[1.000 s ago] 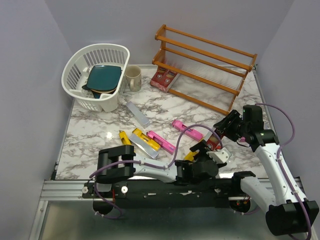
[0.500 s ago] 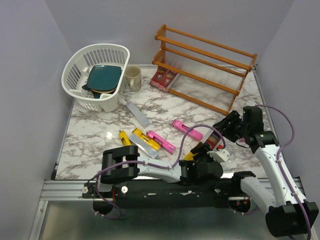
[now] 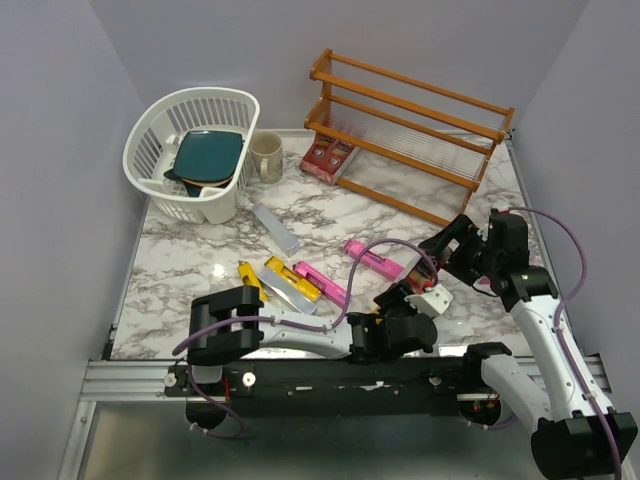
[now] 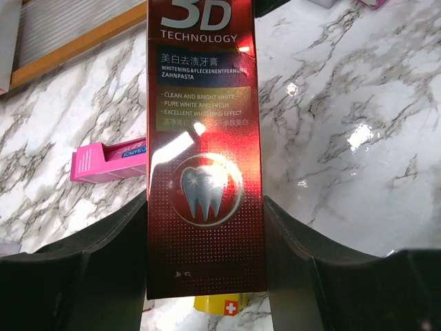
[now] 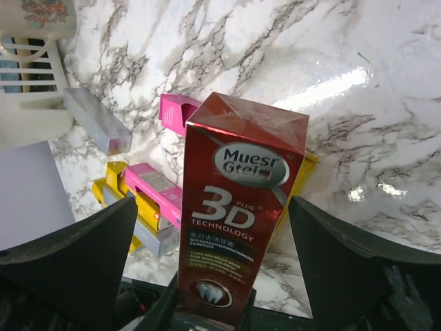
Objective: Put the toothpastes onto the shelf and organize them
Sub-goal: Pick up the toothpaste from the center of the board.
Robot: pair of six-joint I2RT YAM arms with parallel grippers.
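- The red toothpaste carton [image 4: 205,172] hangs above the table at about 4 o'clock, with the shelf [image 3: 415,85] well apart at 1 o'clock.
- The left end effector [image 4: 205,207] clamps its lower end. The right end effector [image 5: 212,203] gapes wide, touching neither side.
- It is probably light, glossy and crushable, so pinch it gently mid-length.
- Only the right wrist view shows its top flap, plus a pink carton [image 5: 155,186] and a yellow carton [image 5: 306,165] beneath.

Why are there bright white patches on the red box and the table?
Left wrist view: glare washes out some print on the red box and gleams on the table. Right wrist view: a white streak of glare on the table. Top view: one small bright spot on the table.
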